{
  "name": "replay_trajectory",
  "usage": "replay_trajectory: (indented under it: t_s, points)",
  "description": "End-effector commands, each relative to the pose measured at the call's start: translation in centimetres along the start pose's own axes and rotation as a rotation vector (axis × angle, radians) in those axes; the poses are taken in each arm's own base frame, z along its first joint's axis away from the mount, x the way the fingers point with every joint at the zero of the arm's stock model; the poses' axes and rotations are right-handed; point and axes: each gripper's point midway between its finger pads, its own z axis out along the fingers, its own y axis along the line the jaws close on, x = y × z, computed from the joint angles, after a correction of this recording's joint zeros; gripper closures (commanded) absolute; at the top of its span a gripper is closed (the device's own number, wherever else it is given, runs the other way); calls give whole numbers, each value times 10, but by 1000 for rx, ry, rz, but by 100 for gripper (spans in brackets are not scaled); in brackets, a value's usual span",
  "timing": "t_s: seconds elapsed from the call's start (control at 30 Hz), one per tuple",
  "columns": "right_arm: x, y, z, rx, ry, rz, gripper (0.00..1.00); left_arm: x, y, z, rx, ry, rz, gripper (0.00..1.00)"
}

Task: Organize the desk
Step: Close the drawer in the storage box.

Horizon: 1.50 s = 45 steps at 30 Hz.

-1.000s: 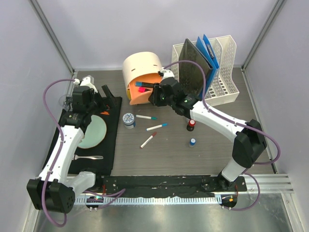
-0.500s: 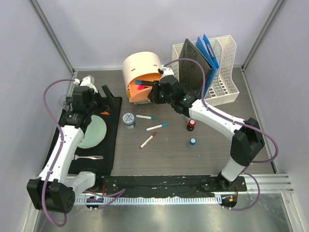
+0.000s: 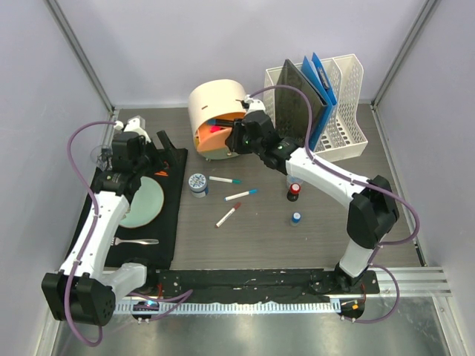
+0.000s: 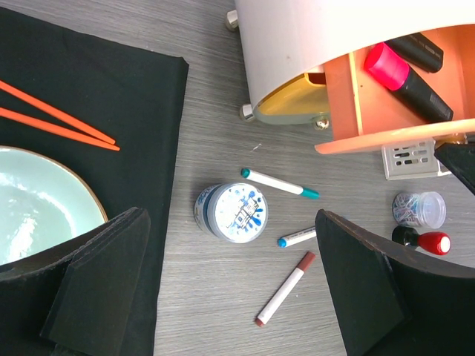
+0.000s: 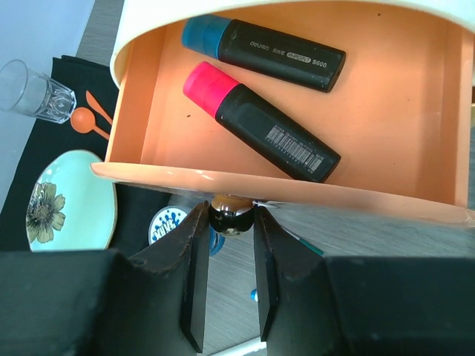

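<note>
The desk (image 3: pixel 252 245) carries a cream round organizer (image 3: pixel 215 100) with an orange drawer (image 5: pixel 401 111) standing partly out. In the drawer lie a blue-capped highlighter (image 5: pixel 267 53) and a pink-capped highlighter (image 5: pixel 260 122). My right gripper (image 5: pixel 230 222) is shut on the drawer's dark round knob (image 5: pixel 231 216); in the top view this gripper (image 3: pixel 236 139) sits at the drawer front. My left gripper (image 4: pixel 230 222) hangs open and holds nothing, above the desk by the black mat (image 3: pixel 167 222). Three loose markers (image 3: pixel 225 179) (image 3: pixel 241 194) (image 3: pixel 228 215) lie mid-desk.
A blue-and-white round tub (image 3: pixel 198 182) stands beside the mat. A red-capped bottle (image 3: pixel 295 193) and a small blue-capped jar (image 3: pixel 296 218) stand under the right arm. A plate (image 3: pixel 141 202), fork (image 3: pixel 135 242) and orange utensils (image 4: pixel 56 119) lie on the mat. A white file rack (image 3: pixel 334 111) stands back right.
The orange drawer has slid partway back into the organizer, with my right gripper moving along on its knob. The left arm has stayed still.
</note>
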Motion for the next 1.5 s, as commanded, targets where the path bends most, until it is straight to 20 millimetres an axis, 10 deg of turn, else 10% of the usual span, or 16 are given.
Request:
replay_trajectory:
  t_s: [0.0,1.47]
  points:
    - [-37,15,4,-42,-104,16,76,-13,-6,1,29,-49,18,0]
    - [-43,4,51,-44,-113,10,72,2,3,22,11,5,27,0]
